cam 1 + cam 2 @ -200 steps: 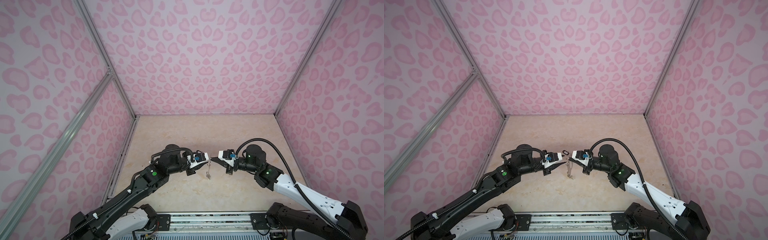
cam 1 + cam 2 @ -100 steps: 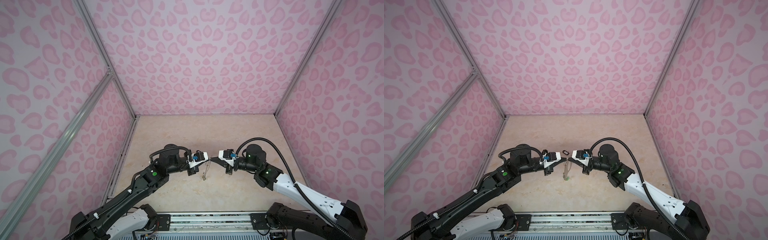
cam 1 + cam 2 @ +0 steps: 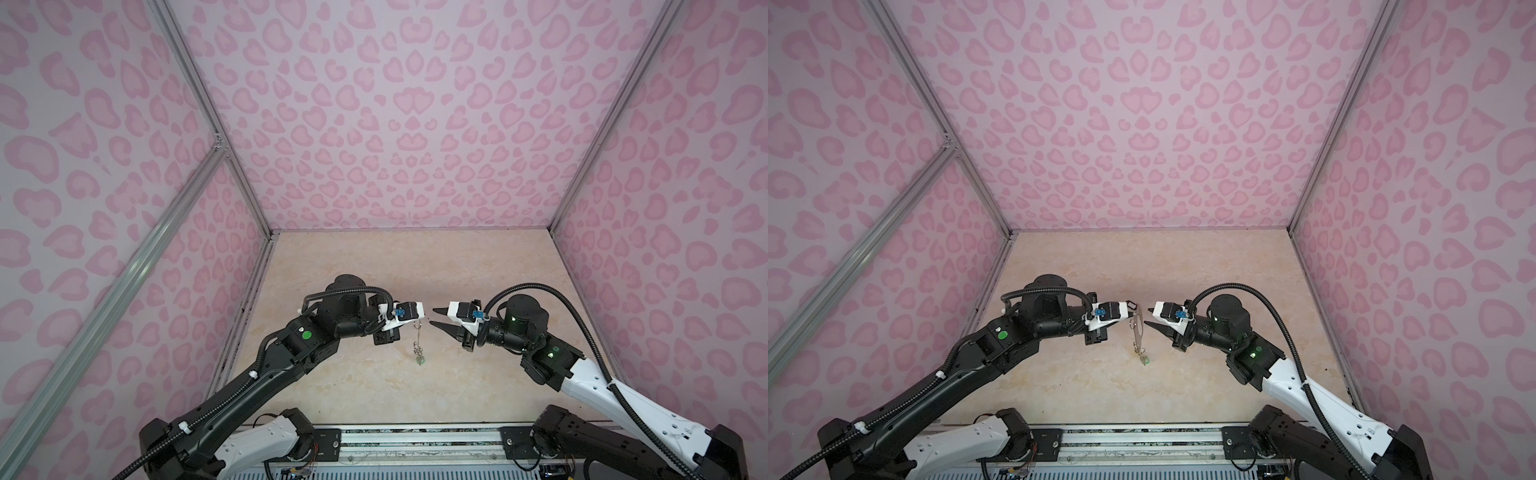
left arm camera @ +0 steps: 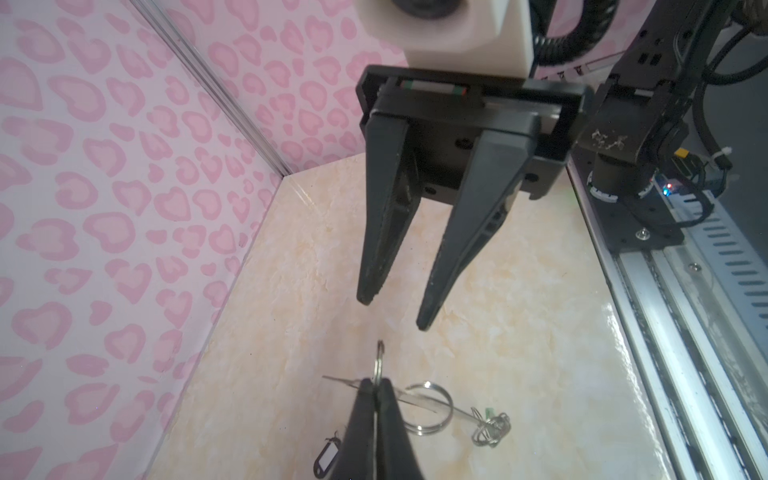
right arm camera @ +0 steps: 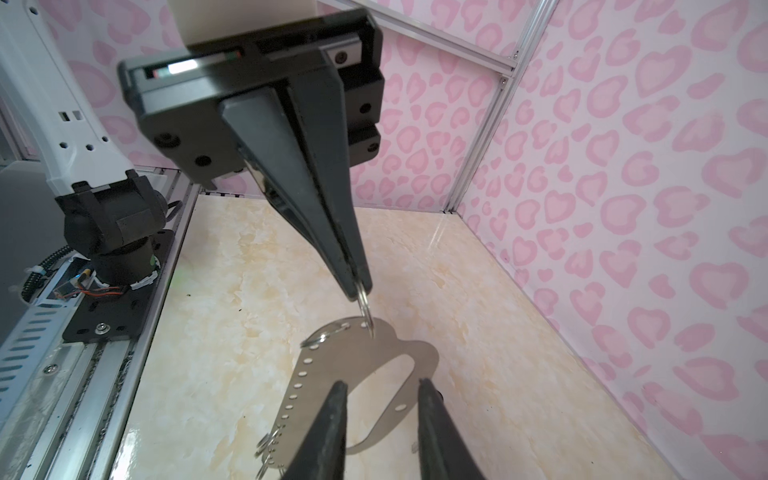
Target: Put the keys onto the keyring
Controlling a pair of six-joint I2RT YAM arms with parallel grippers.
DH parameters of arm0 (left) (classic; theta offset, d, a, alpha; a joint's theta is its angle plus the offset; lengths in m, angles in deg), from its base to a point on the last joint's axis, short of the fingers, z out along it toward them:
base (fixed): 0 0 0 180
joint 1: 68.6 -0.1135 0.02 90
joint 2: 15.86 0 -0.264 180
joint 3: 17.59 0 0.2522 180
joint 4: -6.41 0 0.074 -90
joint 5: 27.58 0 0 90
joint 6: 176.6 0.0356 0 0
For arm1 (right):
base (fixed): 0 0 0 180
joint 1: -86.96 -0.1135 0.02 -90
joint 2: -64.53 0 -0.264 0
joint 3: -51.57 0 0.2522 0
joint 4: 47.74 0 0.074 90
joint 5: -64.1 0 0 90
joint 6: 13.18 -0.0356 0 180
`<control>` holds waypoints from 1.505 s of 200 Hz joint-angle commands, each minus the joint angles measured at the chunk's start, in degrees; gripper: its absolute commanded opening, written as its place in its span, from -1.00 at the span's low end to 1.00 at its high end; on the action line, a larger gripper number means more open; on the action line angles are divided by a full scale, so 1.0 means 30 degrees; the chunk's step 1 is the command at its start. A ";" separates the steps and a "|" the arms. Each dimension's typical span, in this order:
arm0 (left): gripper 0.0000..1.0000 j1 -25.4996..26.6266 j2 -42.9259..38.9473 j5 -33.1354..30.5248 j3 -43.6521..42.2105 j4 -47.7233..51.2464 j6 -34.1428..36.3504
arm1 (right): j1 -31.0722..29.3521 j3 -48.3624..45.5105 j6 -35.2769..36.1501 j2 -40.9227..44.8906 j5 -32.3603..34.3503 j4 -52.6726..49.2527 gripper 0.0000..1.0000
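The keyring [image 5: 332, 374], a flat grey plate with an oval slot, hangs in the air from one split ring [image 4: 379, 361]. My left gripper [image 4: 376, 384] is shut on that ring; in both top views it [image 3: 419, 320] sits mid-table with the keyring [image 3: 1138, 328] dangling below. A green-tagged key [image 3: 1145, 361] hangs among rings at the plate's low end [image 4: 490, 424]. A black-tagged key [image 4: 326, 457] lies on the table beneath. My right gripper [image 5: 382, 388] is open just short of the plate, with nothing between its fingers [image 3: 434, 318].
The marble-patterned table [image 3: 415, 270] is walled on three sides by pink heart-print panels. A metal rail with the arm bases [image 3: 415, 440] runs along the front edge.
My right gripper has opened and let go of the keyring. My left gripper has shut on a split ring, and the plate now hangs from it alone.
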 commanded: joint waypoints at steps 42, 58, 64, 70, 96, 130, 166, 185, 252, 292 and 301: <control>-0.94 0.0784 0.1723 -0.2271 0.2972 0.5300 0.3538 | -0.0784 -0.0213 -0.0822 -0.0728 0.0321 0.1569 -0.49; -0.94 0.0969 0.2083 -0.2669 0.3482 0.6108 0.3836 | -0.1053 -0.0355 -0.0991 -0.1123 0.0546 0.2160 -0.53; -0.93 0.1053 0.2192 -0.2800 0.3657 0.6354 0.3934 | -0.1117 -0.0410 -0.1064 -0.1214 0.0683 0.2379 -0.54; -0.94 0.1098 0.2293 -0.2838 0.3800 0.6538 0.3995 | -0.1220 -0.0479 -0.1156 -0.1359 0.0754 0.2700 -0.55; -0.94 0.1213 0.2475 -0.2899 0.4082 0.6734 0.3985 | -0.1471 -0.0548 -0.1367 -0.1833 0.1129 0.3383 -0.60; -0.93 0.1282 0.2477 -0.2616 0.4203 0.6861 0.3933 | -0.1591 -0.0830 -0.1505 -0.2043 0.1534 0.3925 -0.64; -0.94 0.1282 0.2346 -0.1861 0.4117 0.6752 0.3908 | -0.1617 -0.0922 -0.1825 -0.2279 0.1645 0.4296 -0.67; -0.93 0.1295 0.2320 -0.1562 0.4062 0.6712 0.3867 | -0.1613 -0.1025 -0.1964 -0.2309 0.1618 0.4540 -0.71; -0.94 0.1265 0.2345 -0.0676 0.4060 0.6472 0.3479 | -0.1609 -0.1088 -0.2158 -0.2483 0.1258 0.4570 -0.83; -0.93 0.1251 0.2468 -0.0079 0.3997 0.6281 0.3402 | -0.1610 -0.1046 -0.2142 -0.2660 0.0808 0.4627 -1.00; -0.84 0.1148 0.2505 0.0031 0.3997 0.6073 0.2965 | -0.1618 -0.1068 -0.2069 -0.2638 0.0784 0.4682 -1.00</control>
